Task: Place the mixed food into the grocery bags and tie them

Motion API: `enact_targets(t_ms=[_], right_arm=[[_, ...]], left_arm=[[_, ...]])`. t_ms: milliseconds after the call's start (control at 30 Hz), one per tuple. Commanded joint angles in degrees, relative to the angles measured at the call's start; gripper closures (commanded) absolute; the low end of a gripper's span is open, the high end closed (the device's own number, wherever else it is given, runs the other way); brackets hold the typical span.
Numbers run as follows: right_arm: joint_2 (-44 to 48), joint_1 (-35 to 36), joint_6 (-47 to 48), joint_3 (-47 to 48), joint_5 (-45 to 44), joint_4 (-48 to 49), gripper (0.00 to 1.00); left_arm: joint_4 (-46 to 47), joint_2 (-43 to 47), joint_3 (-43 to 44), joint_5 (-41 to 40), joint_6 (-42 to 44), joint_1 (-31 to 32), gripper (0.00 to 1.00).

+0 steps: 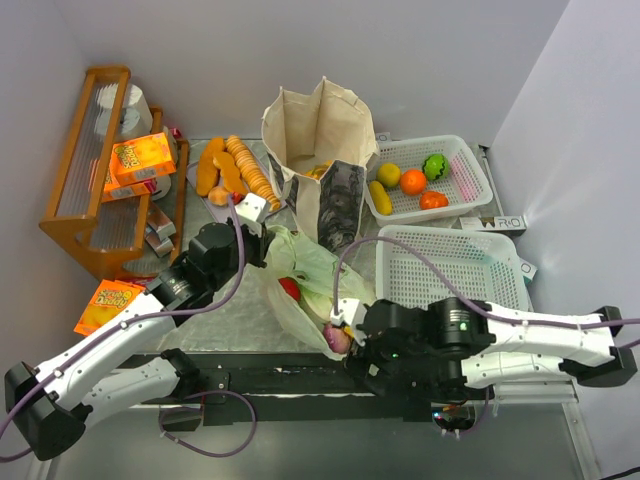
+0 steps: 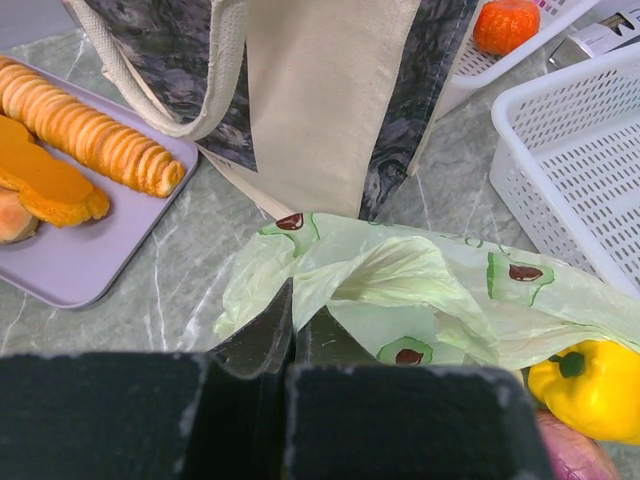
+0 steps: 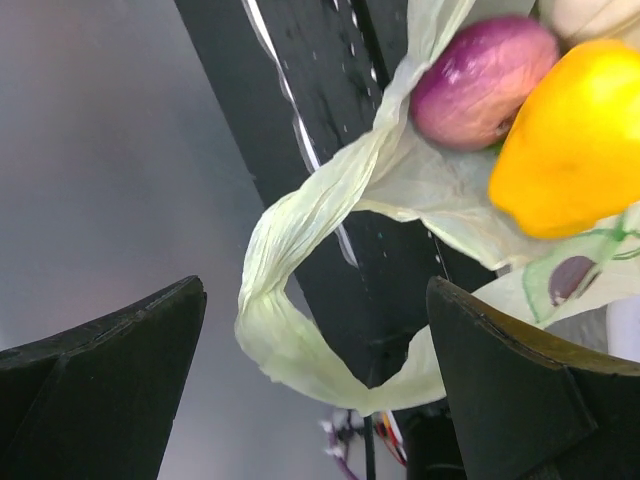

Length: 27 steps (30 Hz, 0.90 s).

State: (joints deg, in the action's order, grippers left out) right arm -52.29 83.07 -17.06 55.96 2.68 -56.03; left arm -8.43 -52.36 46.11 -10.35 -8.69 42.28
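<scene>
Marbled grey tabletop [image 1: 230, 310] is carrying the filled pale-green thin plastic bag [image 1: 315, 265] mid-frame. Left fingers [image 2: 250, 360] are seemingly clenching its rim; right fingers [image 3: 110, 370], released, are straddling its loop handle [image 3: 290, 340]. Tying is beginning; closing on that loop looks next.

Top external: high above and behind the robot, facing down and forward. It is the farthest view and takes in the whole table [image 1: 225, 310].
Left wrist: just behind the left fingers [image 2: 262, 335], which are dark along the bottom edge. It faces forward and slightly down, at close range. The pale-green plastic bag [image 2: 400, 290] is at the fingertips and the canvas tote [image 2: 320, 100] beyond them. The lavender bread tray [image 2: 80, 275] is to their left, the white mesh basket [image 2: 570, 170] to their right.
Right wrist: very close, looking out between the spread right fingers [image 3: 110, 370]. The bag's loop handle [image 3: 290, 270] hangs between them.
Shared: the bag and tote appear in the top and left wrist views. The bag, yellow pepper [image 3: 575, 140] and purple onion [image 3: 480, 70] appear in both wrist views.
</scene>
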Motion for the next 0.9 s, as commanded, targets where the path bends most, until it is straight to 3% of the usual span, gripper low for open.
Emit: enact_targets(t_ms=[0,100,167,200,233,300,333,433,467,533,600,700,733,867], right_arm=[[-2.54,2.36,-0.43,2.48,-6.97,-4.34,0.02],[-4.66,2.54,-1.66,2.57,-8.47,-5.84,0.05],[-5.45,2.71,-2.62,2.66,-9.88,-6.63,0.19],[-5.71,2.63,-2.98,2.75,-10.58,-7.24,0.29],[-6.15,2.63,-3.68,3.01,-12.68,-7.86,0.49],[-6.59,2.63,-4.56,4.76,-15.15,-9.61,0.71],[-7.46,2.63,-4.91,6.07,-20.12,-10.67,1.00],[-11.05,2.45,-5.53,15.37,-31.46,-17.23,1.00],[-12.21,2.10,-5.70,21.75,-40.99,-19.18,1.00],[-15.02,0.70,-4.83,28.03,-50.36,-21.66,1.00],[-14.86,-3.07,5.06,34.28,-58.30,-16.17,1.00],[-10.14,-8.88,32.60,35.97,-55.60,8.68,1.00],[-8.89,-9.93,36.27,35.53,-53.41,19.01,1.00],[-6.15,-15.55,44.56,37.81,-42.97,29.57,1.00]], left_arm=[[1.13,-0.29,2.50,0.24,-0.63,-0.53,0.99],[1.31,-0.11,2.41,0.42,-0.80,-0.80,0.99],[1.31,0.06,2.41,0.33,-0.80,-0.80,0.99],[1.31,0.15,2.32,0.33,-0.80,-0.88,0.99],[1.31,0.15,2.41,0.33,-0.72,-0.80,0.99],[1.39,0.24,2.50,0.24,-1.15,-0.88,0.99],[1.39,0.33,2.84,0.33,-1.33,-0.97,0.99],[1.57,1.11,5.38,0.24,-2.38,-0.97,0.99],[1.74,1.55,6.35,-0.19,-2.56,-1.15,0.99],[2.71,2.96,9.87,-0.72,-2.91,-1.41,0.99],[4.20,3.75,13.89,-0.11,-2.65,-1.33,0.99],[4.12,3.41,20.13,1.21,-2.91,-1.41,0.99],[3.95,3.23,21.55,1.64,-3.17,-1.33,0.99],[5.78,4.19,24.64,3.75,-5.02,-1.41,0.99]])
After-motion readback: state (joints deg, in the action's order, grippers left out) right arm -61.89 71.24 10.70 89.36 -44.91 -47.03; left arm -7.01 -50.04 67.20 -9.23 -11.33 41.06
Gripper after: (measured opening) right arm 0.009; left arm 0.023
